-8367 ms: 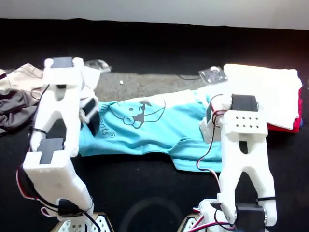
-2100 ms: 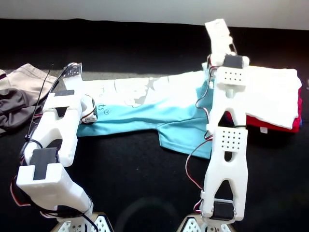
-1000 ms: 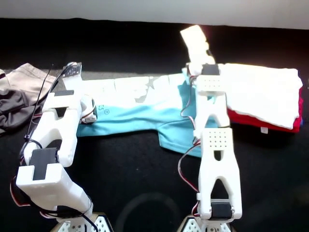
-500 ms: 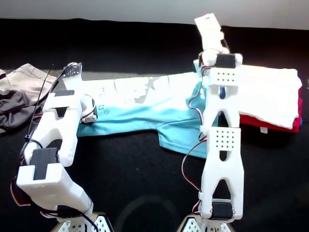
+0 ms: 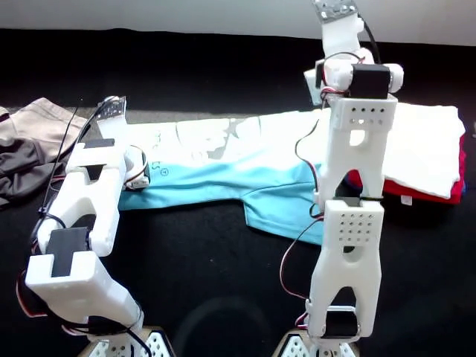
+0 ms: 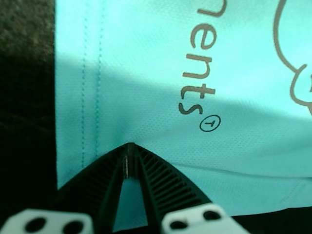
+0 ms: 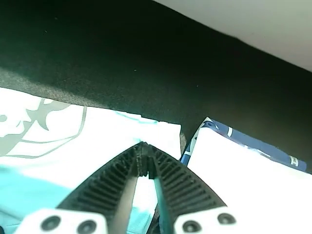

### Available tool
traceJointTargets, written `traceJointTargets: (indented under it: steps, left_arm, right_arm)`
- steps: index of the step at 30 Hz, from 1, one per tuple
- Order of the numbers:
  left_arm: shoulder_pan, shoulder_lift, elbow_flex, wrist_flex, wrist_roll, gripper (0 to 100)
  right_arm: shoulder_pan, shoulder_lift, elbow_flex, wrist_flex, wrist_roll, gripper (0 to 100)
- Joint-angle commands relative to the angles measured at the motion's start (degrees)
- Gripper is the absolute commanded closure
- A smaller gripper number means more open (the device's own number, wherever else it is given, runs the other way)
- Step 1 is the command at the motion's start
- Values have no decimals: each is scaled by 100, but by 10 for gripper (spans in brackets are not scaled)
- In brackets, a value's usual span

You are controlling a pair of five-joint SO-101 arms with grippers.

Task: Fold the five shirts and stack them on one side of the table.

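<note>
The left gripper [image 6: 127, 161] is down on the turquoise shirt [image 5: 223, 186]. Its black ribbed fingers [image 6: 161, 180] are pressed together until the tips meet on the cloth, just inside the stitched hem. I cannot tell whether any fabric is caught between them. The right gripper [image 7: 145, 161] is likewise narrowed to a point, with nothing in it. It hangs above the table at the end of its stretched-out arm [image 5: 349, 223], over the shirt's far edge.

The black table [image 5: 223, 74] spreads under both grippers. The turquoise shirt is the largest thing on it, lying flat as a long band from the left gripper across to beneath the right arm. The strip farther from the arms' bases is pale and carries a faint grey print.

Just beside the right gripper, on the side away from the left one, sits the stack of folded shirts [image 5: 416, 141]. It is white on top, with a red shirt [image 5: 439, 196] under it and a dark blue edge [image 7: 229, 134] at the corner nearest the fingertips.

Well out beyond the left gripper, a beige garment [image 5: 37, 119] and a dark grey garment [image 5: 22, 167] lie crumpled, touching each other.

Grey lettering [image 6: 200, 92] runs across the shirt ahead of the left fingertips.
</note>
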Motion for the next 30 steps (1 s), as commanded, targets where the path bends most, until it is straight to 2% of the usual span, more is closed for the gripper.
traceJointTargets:
  steps: [1,8,12,15,22,30]
  left_arm:
    - [-119,31,13,-176,-44,991]
    - [-119,31,13,-176,-44,991]
    - [-119,31,13,-176,-44,991]
    - [-119,31,13,-176,-44,991]
    - [-119,31,13,-176,-44,991]
    - [-119,31,13,-176,-44,991]
  right_arm:
    - [-356,-1710,1622,92,44,988]
    - [-1420,-4330,6976,31,70,985]
    - [-2018,-4857,9279,-497,105,890]
    - [-2211,-5033,10545,-1367,695,812]
    - [-2158,-4857,12119,-2712,1310,797]
    - [-1481,-4066,12277,-3723,1354,793]
